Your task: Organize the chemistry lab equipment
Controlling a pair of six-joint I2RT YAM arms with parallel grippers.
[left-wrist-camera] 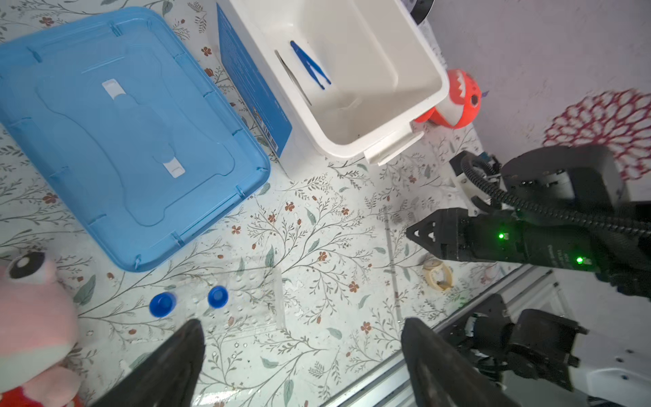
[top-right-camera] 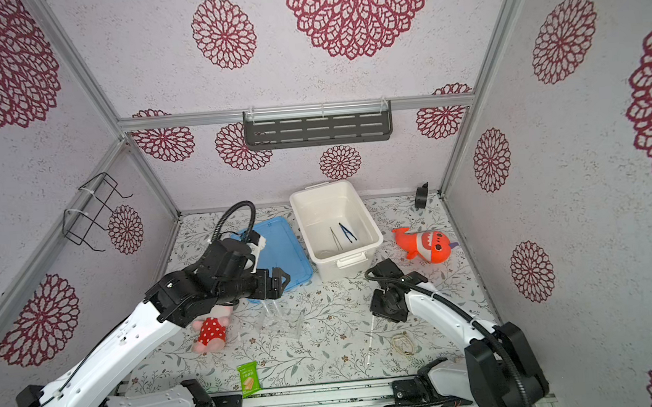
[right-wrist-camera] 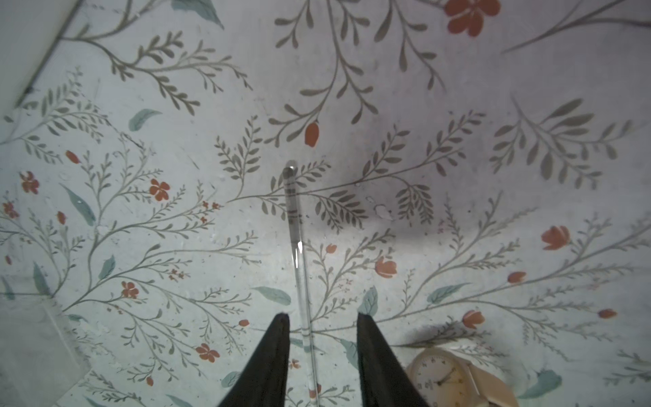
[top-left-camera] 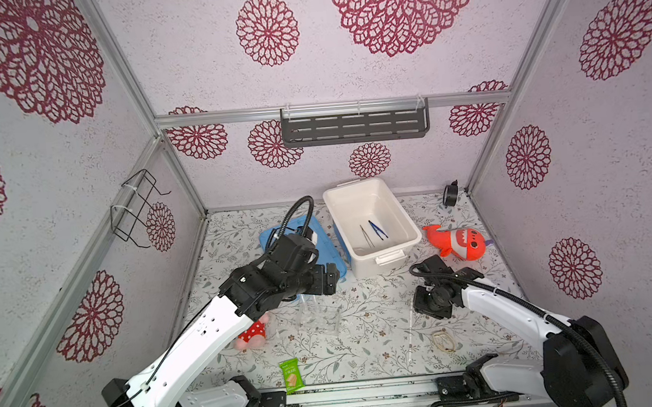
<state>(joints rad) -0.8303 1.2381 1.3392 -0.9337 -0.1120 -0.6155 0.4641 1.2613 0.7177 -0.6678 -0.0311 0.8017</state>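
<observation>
Straddling the thin rod point(right-wrist-camera: 295, 246), my right claw point(right-wrist-camera: 322, 314) is apart, not touching it. Its length runs front to back on the table point(right-wrist-camera: 493, 183).

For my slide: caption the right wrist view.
Open right gripper straddling a thin clear rod lying on the floral table.

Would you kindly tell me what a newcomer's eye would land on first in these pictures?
The bright orange toy shark at the back right of the flowered table stands out most, beside the white bin holding blue tweezers and metal tweezers. A blue lid lies flat left of the bin. Towards the front right, the right gripper straddles a thin clear rod, jaws open with a gap either side.
</observation>
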